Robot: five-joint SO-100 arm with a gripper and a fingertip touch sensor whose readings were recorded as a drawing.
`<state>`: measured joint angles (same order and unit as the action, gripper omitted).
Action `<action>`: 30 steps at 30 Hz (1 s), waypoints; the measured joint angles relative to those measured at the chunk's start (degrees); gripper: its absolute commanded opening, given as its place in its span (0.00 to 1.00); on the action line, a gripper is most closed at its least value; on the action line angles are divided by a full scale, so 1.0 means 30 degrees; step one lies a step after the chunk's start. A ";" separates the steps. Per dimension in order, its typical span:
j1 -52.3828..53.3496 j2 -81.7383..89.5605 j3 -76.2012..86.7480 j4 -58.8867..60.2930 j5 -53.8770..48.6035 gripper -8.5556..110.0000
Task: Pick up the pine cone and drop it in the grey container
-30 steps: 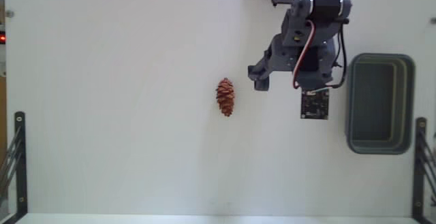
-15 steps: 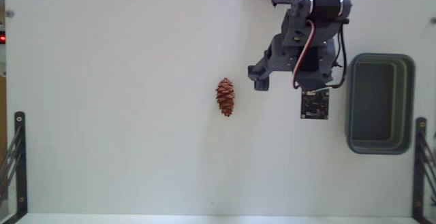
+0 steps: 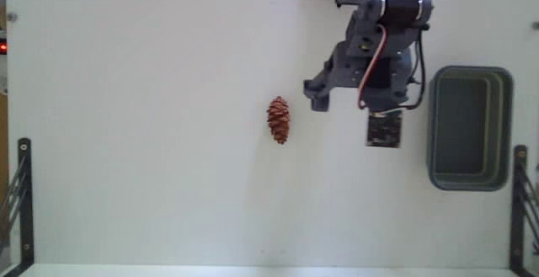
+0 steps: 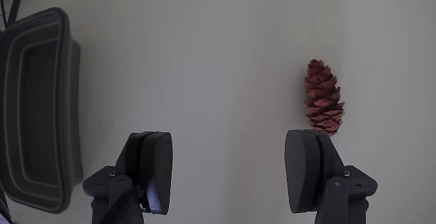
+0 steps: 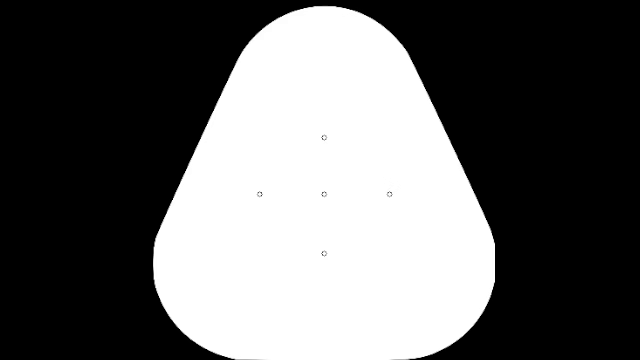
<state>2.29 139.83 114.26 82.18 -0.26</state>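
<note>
**Cone on table, claw apart**

I see the pine cone (image 3: pixel 278 119) lying loose at frame centre in the fixed view, on the white table (image 3: pixel 152 142). My gripper (image 4: pixel 228 169) hangs with fingers spread, empty; in the wrist view the cone sits just above the right finger (image 4: pixel 310 169). The grey container (image 3: pixel 469 128) is at the right edge, well apart from the cone.
</note>
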 measured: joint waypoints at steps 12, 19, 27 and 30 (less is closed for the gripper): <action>0.2637 0.0000 0.0000 0.0000 0.0000 1.00; 0.4131 0.0000 0.0000 0.0000 0.0000 1.00; 0.5244 0.0000 0.0000 0.0000 0.0000 1.00; 0.5742 0.0000 0.0000 0.0000 0.0000 1.00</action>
<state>19.51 139.83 114.26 82.18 -0.26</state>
